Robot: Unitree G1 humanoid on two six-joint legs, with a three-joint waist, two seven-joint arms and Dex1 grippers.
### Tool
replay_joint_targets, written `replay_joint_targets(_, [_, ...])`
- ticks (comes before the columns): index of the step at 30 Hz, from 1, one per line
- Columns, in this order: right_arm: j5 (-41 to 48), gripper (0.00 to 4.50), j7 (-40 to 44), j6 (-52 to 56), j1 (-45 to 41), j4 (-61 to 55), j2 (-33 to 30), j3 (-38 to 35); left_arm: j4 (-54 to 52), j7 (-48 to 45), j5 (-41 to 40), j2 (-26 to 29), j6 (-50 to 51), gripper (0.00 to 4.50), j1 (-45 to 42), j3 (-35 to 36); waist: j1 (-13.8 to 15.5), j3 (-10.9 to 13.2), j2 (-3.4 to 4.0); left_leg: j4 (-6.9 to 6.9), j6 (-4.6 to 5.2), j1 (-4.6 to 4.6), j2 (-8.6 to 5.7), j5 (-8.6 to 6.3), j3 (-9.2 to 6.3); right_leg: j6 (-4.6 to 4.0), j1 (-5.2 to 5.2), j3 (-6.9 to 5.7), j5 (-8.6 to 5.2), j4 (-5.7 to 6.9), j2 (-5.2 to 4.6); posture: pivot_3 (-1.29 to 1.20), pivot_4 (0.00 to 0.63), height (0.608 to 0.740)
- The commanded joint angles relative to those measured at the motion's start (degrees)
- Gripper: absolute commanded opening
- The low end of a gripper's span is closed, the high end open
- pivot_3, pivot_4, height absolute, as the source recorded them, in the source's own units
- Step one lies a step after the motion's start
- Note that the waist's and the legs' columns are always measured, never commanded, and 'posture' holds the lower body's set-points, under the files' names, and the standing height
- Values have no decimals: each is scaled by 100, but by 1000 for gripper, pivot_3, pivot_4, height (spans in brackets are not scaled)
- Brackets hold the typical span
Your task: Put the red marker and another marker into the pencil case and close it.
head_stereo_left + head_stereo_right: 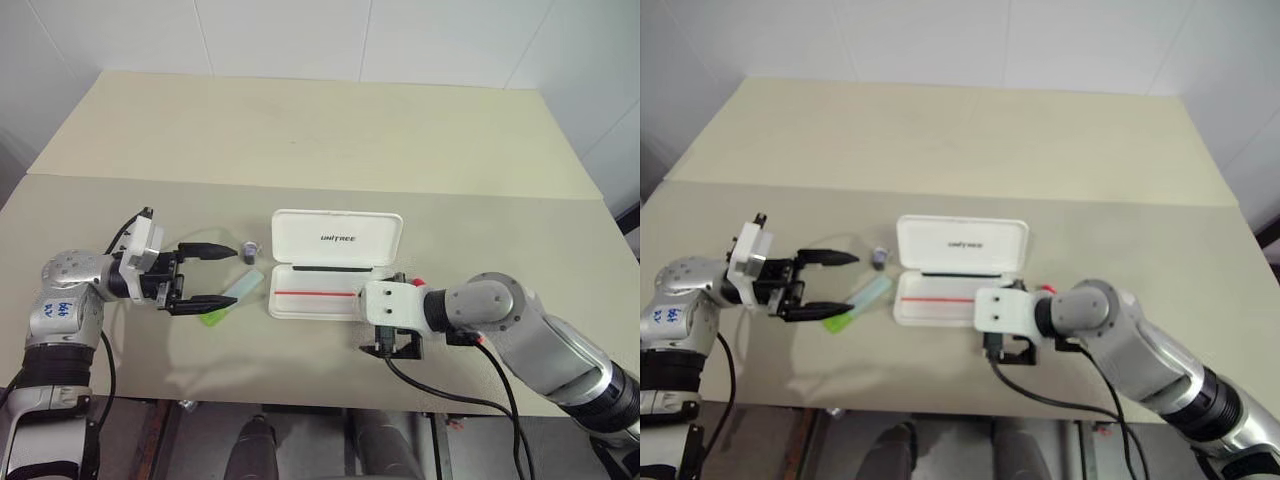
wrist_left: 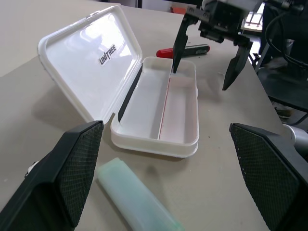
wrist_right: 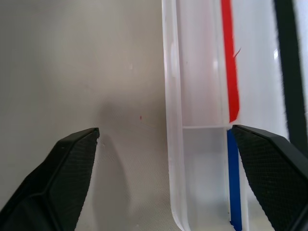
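The left hand (image 1: 205, 277) hangs level just above the table (image 1: 300, 140), pointing toward the case (image 1: 335, 262), its black fingers spread wide and holding nothing. The green marker (image 1: 232, 294) lies flat on the table right by the lower fingertip, between that hand and the case.

The right hand (image 2: 206, 58) tilts down at the case's near right corner, fingers spread apart and empty, one fingertip just over the tray's rim. Its forearm reaches in from the right.

The case sits open mid-table, lid standing back, with "UNITREE" in black letters on the lid and a thin red-and-blue stripe along the tray. The tray looks empty.

The red marker (image 2: 183, 51) lies on the table just beside the case's right end, behind the right hand. A tiny grey cap (image 1: 248, 248) rests near the lid's left corner.
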Motion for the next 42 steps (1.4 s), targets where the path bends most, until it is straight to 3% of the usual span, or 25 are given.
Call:
replay_joint_targets(1, [384, 4481, 115, 69, 83, -363, -174, -555, -106, -91, -9, -41, -81, 4500, -152, -21, 2, 0, 0, 0, 0, 0, 0, 0, 1, 0, 0, 0, 0, 0, 0, 0, 150, 740])
replay_joint_targets(6, [977, 4481, 18, 520, 271, -232, -268, -1694, -88, -70, 6, -122, -89, 4500, -205, -88, 7, 0, 0, 0, 0, 0, 0, 0, 0, 1, 0, 0, 1, 0, 0, 0, 150, 740])
replay_joint_targets(13, [917, 4481, -498, 323, 1073, 890, -531, -2921, -51, -67, 27, -275, -102, 4500, -250, -173, 19, -1, -3, 0, 1, -1, 0, 0, 1, 0, 0, 0, 0, -3, 0, 0, 150, 740])
replay_joint_targets(29, [1305, 4481, -1180, 188, 2140, 1288, 24, -3155, 0, -78, 82, -426, -95, 4500, -399, -285, -5, -2, -4, 1, 1, 2, 0, 0, 4, 9, 1, 2, 5, -1, 0, 0, 150, 740])
replay_joint_targets(32, [1287, 3895, -1313, 201, 2240, 1332, 66, -3111, -24, -81, 70, -442, -87, 4500, -388, -291, -7, -5, -8, 2, 1, 3, 0, 0, 4, 5, 1, 2, 3, -1, 0, 0, 150, 740])
replay_joint_targets(38, [1324, 1824, -1350, 146, 2295, 1203, -44, -3136, -44, -95, 58, -444, -77, 4500, -375, -294, -1, -6, -10, 16, 0, 4, 0, 1, 4, -7, 10, 4, -2, -9, 0, 0, 150, 740])
replay_joint_targets(41, [1314, 769, -1307, 98, 2154, 1152, -222, -3177, -39, -87, 63, -448, -70, 4500, -393, -299, 0, -5, -10, 30, 0, 3, 0, 1, 4, -60, 16, 5, -29, -15, 0, 0, 150, 740])
replay_joint_targets(42, [1306, 577, -1302, 70, 2085, 1154, -276, -3190, -32, -86, 65, -451, -71, 4500, -403, -302, 0, -5, -9, 32, 0, 2, 0, 1, 5, -60, 17, 5, -29, -14, 0, 0, 150, 740])
